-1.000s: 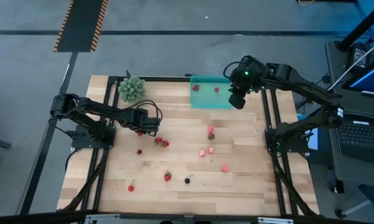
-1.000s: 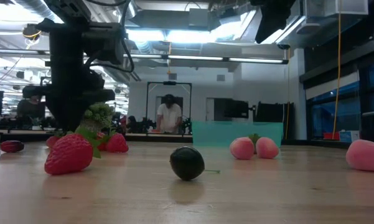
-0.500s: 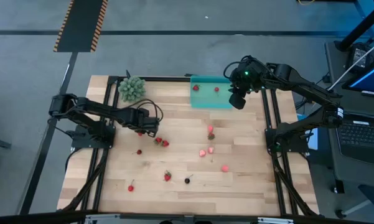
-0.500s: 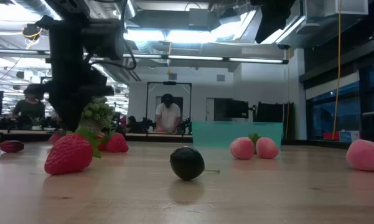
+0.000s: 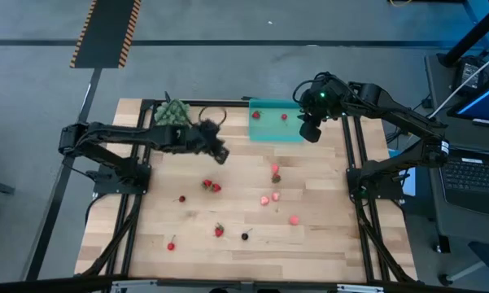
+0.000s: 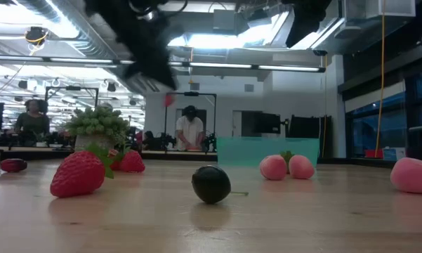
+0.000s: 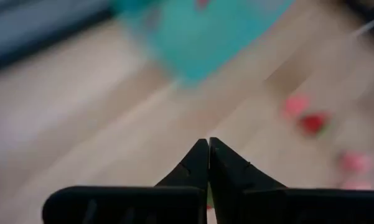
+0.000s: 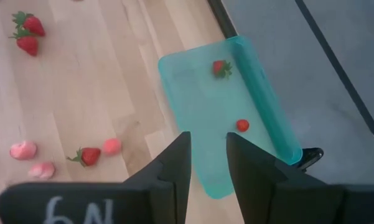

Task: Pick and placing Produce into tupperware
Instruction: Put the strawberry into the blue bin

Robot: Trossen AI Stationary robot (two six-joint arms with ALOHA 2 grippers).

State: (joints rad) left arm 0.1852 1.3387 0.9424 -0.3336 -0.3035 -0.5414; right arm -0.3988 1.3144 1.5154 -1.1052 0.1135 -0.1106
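Observation:
The teal tray (image 5: 272, 130) lies at the table's far edge with two red pieces (image 8: 222, 67) in it. My left gripper (image 5: 219, 154) is shut and raised above the table, left of the tray. A small red piece (image 6: 170, 100) shows just below its tip (image 6: 161, 76). My right gripper (image 5: 309, 130) hovers open and empty over the tray's right end (image 8: 261, 124). Loose on the wood lie two strawberries (image 5: 211, 186), pink pieces (image 5: 270, 198) and a dark berry (image 5: 245, 236). My left gripper is shut on a small red fruit piece (image 6: 170, 100), which hangs at the fingertips, lifted clear of the table. The shut fingers (image 7: 199, 163) hide the place of contact in the wrist view, so the part held cannot be told.
A bushy green leafy clump (image 5: 171, 114) stands at the far left corner, behind my left arm. More fruit lies near the front: a strawberry (image 5: 219, 231), a cherry (image 5: 171, 244) and a pink piece (image 5: 294, 220). A person stands in the room beyond (image 6: 190, 130).
My left gripper has risen from the table and swung toward the right and far edges, toward the tray, taking with it a small red piece that lay under it. My right gripper has kept still.

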